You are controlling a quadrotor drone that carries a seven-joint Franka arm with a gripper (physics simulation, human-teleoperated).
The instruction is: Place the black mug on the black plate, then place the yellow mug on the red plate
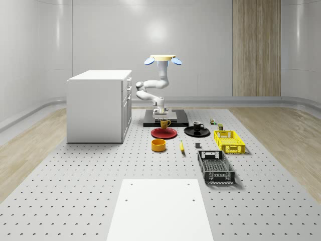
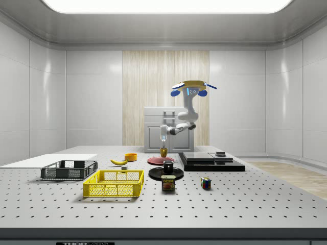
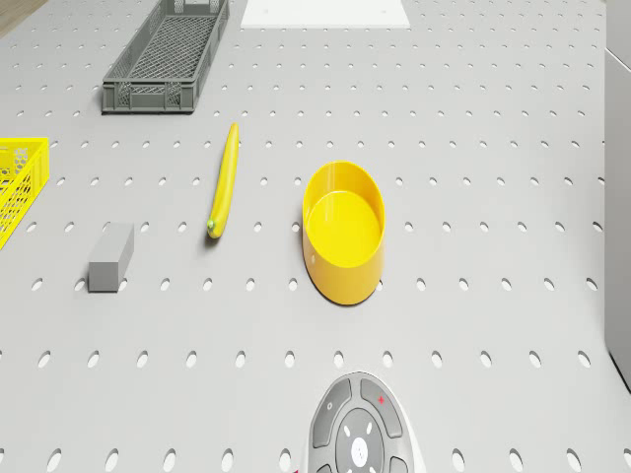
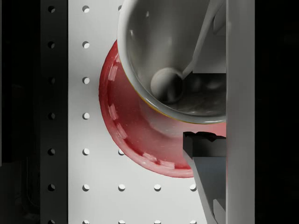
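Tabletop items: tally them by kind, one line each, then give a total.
Mugs: 2, yellow mug, black mug
Plates: 2, red plate, black plate
Crates: 2, yellow crate, grey crate
Bowls: 1, yellow bowl
Bananas: 1, banana
Blocks: 1, grey block
Tins: 1, canned-meat tin
Rubik's cubes: 1, Rubik's cube
Total: 11

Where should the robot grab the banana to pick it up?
Grab the banana across its thin middle, coming straight down from above. It lies flat on the table with open space both sides, so the fingers can straddle it there.
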